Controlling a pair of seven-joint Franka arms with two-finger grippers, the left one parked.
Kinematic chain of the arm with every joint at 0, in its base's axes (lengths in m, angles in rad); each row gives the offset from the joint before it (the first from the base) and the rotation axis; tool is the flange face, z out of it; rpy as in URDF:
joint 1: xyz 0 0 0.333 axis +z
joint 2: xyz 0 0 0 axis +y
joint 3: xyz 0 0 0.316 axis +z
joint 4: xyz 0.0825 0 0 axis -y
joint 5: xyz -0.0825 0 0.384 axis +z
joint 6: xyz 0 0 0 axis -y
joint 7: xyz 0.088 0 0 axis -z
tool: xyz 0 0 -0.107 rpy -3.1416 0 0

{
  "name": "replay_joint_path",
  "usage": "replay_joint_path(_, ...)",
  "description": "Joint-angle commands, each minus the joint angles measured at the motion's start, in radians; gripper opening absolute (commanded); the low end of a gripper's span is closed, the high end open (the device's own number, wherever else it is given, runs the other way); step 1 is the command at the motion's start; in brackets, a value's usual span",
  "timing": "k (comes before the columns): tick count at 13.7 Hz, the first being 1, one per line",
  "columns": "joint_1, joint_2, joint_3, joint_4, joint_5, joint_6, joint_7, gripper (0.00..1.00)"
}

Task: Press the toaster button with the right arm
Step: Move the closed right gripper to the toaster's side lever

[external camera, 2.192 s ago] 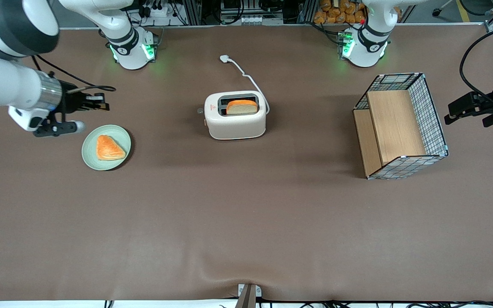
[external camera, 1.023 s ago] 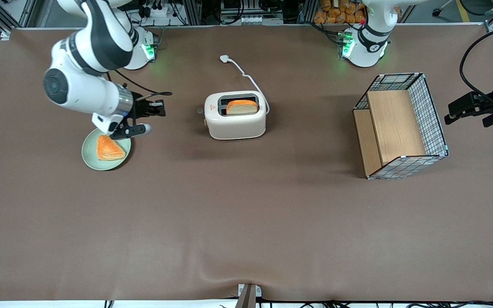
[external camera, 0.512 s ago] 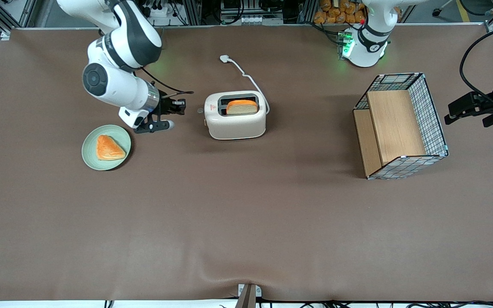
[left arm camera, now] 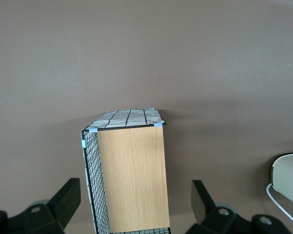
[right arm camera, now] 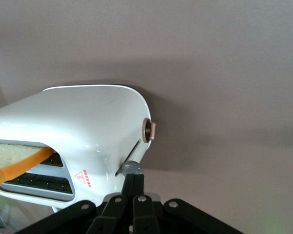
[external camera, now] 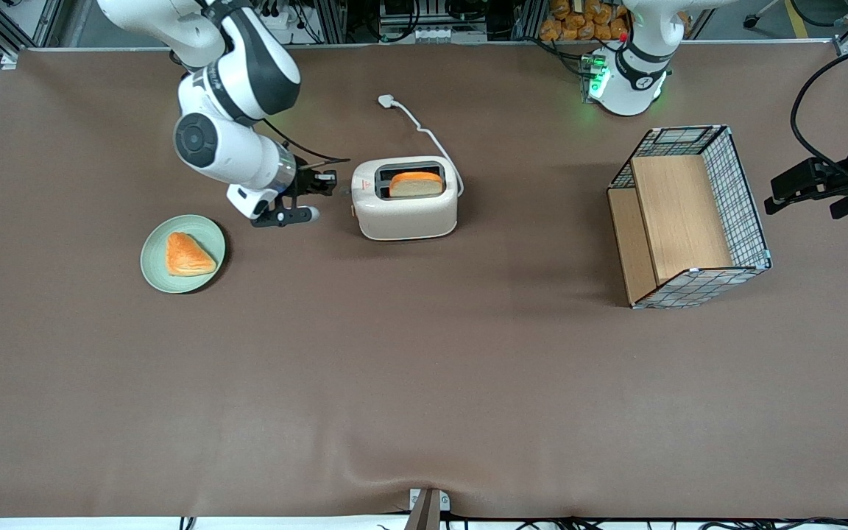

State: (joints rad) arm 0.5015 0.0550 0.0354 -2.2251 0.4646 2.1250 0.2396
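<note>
The cream-white toaster stands mid-table with a slice of bread in one slot. Its narrow end faces the working arm's end of the table. The right arm reaches in from there, and its gripper hangs level with the toaster's top, right at that end. In the right wrist view the toaster takes up the lower left. The gripper is shut with nothing in it, its tips just above the pale-grey toaster button. A round beige knob sticks out of the same end face.
A green plate with an orange pastry lies nearer the front camera than the gripper, toward the working arm's end. The toaster's white cord and plug trail away from the front camera. A wire basket with a wooden shelf stands toward the parked arm's end.
The right arm has swung from the working arm's end of the table, over the plate, to the toaster's narrow end. The toaster, bread and plate have not moved.
</note>
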Motion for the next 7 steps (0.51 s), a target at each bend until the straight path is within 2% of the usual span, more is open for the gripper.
replay_joint_path(1,0.018,-0.003,-0.008,-0.024,0.025,0.027,0.006,0.00)
replay_joint_path(7,0.031,0.020,-0.008,-0.034,0.025,0.049,0.007,0.00)
